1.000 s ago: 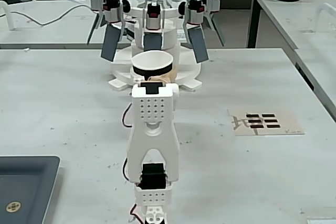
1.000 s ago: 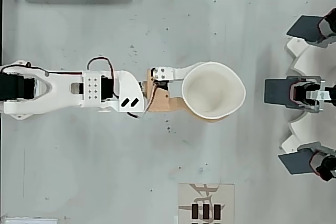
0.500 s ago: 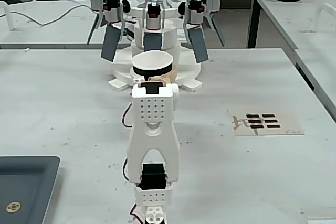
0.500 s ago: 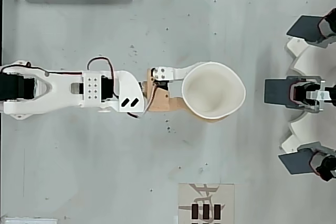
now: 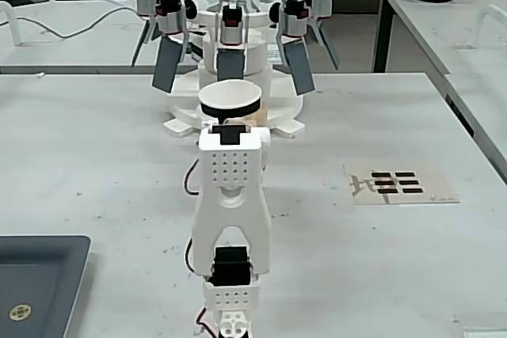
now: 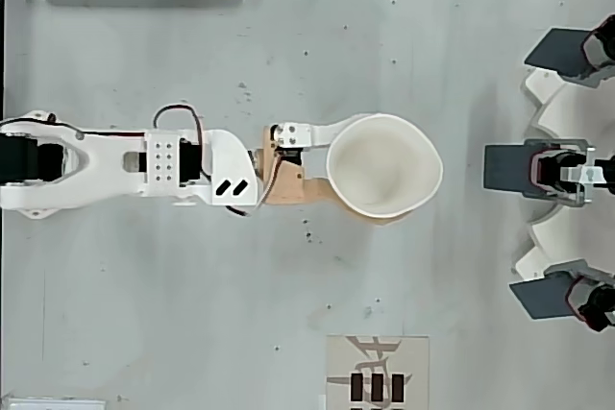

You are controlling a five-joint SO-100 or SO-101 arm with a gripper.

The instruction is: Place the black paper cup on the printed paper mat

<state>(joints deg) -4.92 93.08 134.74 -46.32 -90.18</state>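
The grey surface (image 6: 192, 314) is speckled. The tool (image 6: 380, 168) is clamped on the black paper cup (image 6: 384, 165), holding it upright. The printed paper mat (image 6: 377, 372) lies well apart from it.

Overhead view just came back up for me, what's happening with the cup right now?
The single arm's gripper is shut on the black paper cup, upright with its white inside facing the camera. The cup's rim is squeezed slightly out of round. It sits between the arm and the white dispenser rig. The printed paper mat lies empty at the bottom edge of the overhead view, off to the cup's side, so placing is not yet done.
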